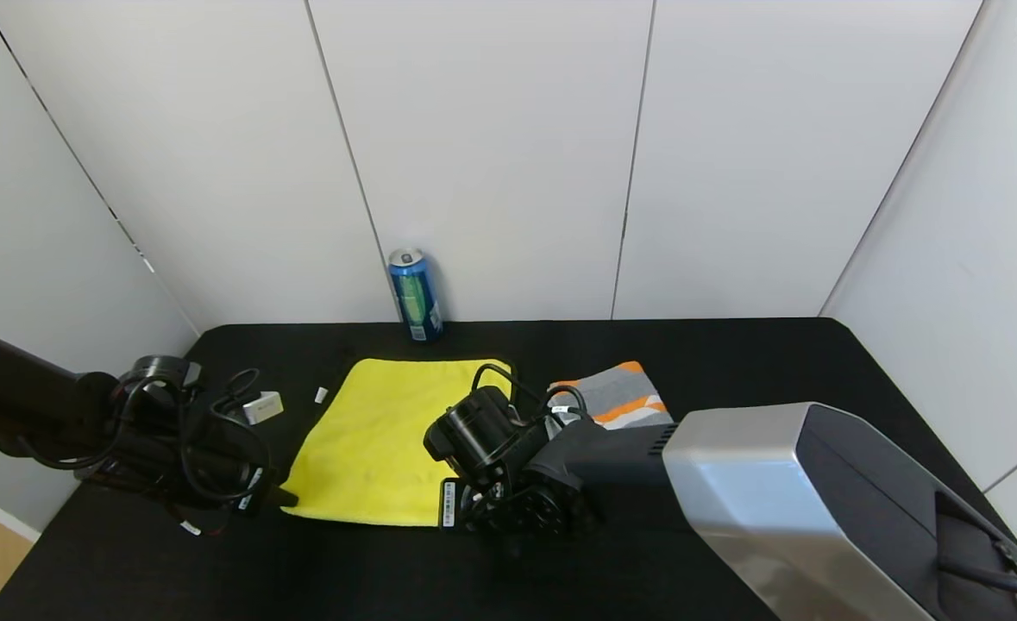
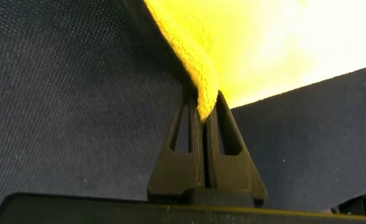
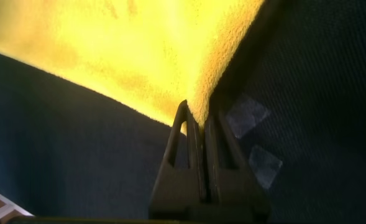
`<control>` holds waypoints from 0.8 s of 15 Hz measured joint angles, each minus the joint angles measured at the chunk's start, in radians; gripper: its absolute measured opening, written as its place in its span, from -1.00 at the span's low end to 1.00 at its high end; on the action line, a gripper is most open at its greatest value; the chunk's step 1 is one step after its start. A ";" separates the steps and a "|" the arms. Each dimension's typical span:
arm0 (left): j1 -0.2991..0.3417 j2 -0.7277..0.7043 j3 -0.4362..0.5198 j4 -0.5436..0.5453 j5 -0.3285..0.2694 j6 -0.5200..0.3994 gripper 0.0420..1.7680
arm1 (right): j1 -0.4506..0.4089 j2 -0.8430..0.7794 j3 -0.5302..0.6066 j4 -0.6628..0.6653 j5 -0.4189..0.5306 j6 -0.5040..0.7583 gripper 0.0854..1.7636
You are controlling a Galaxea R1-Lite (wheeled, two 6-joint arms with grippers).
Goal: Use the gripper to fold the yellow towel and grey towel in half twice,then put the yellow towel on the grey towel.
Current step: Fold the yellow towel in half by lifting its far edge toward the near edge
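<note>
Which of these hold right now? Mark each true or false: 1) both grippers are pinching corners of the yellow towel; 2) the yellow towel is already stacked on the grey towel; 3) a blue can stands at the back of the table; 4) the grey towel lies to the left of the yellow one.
1) True: the left gripper and the right gripper are each shut on a near corner of the yellow towel.
2) False: the yellow towel lies spread flat on the table, beside the grey towel, not on it.
3) True: the blue can stands upright by the wall.
4) False: the grey towel is on the right.
</note>
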State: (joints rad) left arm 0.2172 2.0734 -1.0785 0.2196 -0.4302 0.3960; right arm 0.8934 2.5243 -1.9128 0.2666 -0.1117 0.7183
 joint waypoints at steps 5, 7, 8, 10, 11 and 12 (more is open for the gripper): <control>0.000 0.000 0.000 0.000 0.000 0.000 -0.91 | 0.000 0.000 0.000 0.000 0.000 0.000 -0.93; 0.000 -0.001 0.000 0.000 0.000 0.000 -0.91 | 0.000 0.000 0.000 0.001 0.000 0.000 -0.93; 0.000 -0.001 0.000 0.000 0.000 0.000 -0.91 | 0.000 0.000 0.000 0.001 0.000 0.000 -0.93; 0.000 -0.001 0.000 0.000 0.000 0.000 -0.91 | 0.000 0.000 0.000 0.001 0.000 0.000 -0.93; 0.000 -0.001 0.000 0.000 0.000 0.000 -0.91 | 0.000 0.000 0.000 0.001 0.000 0.000 -0.93; 0.000 -0.001 0.000 0.000 0.000 0.000 -0.91 | 0.000 0.000 0.000 0.001 0.000 0.000 -0.93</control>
State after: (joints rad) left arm 0.2172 2.0726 -1.0781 0.2196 -0.4304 0.3960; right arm 0.8934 2.5243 -1.9128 0.2674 -0.1117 0.7185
